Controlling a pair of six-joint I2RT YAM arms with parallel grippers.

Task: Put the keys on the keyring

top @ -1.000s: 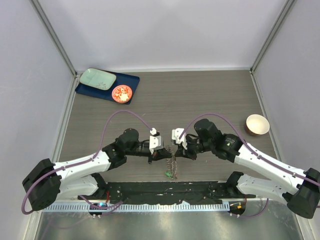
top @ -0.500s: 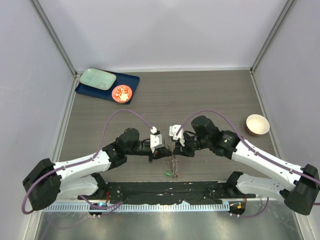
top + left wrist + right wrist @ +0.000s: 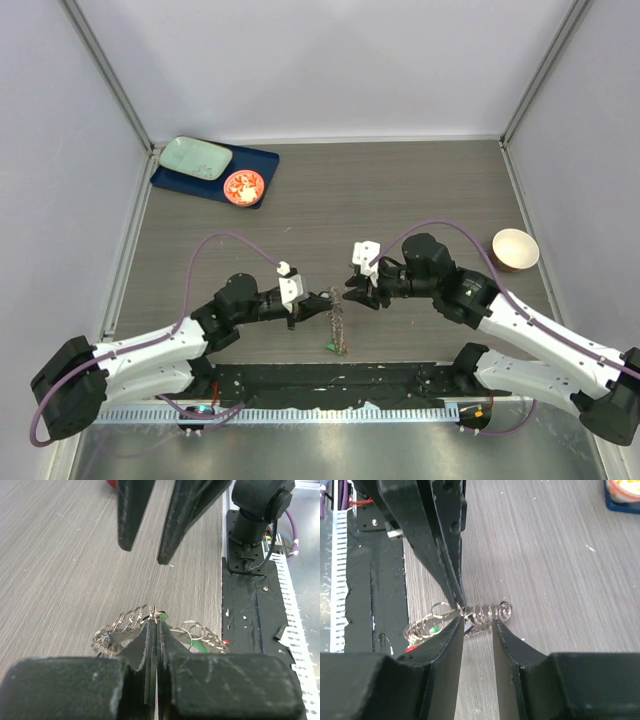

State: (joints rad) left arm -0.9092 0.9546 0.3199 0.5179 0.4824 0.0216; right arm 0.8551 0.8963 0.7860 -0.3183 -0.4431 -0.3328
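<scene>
L gripper (image 3: 324,299) clamped on silvery wire-coil keyring (image 3: 338,325), close to front edge of grey wood-grain table (image 3: 400,190); plain panel wall beyond. Green-tagged key (image 3: 330,347) at coil's near end. R gripper (image 3: 349,290) jaws apart at coil, were shut 1 s ago.

High rear overview; two close, opposed wrist views, common keyring (image 3: 485,614)

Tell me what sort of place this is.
Likely a robotics lab test cell: plain panel walls box in a wood-grain table, and the left arm and right arm are bolted to its near edge.
</scene>
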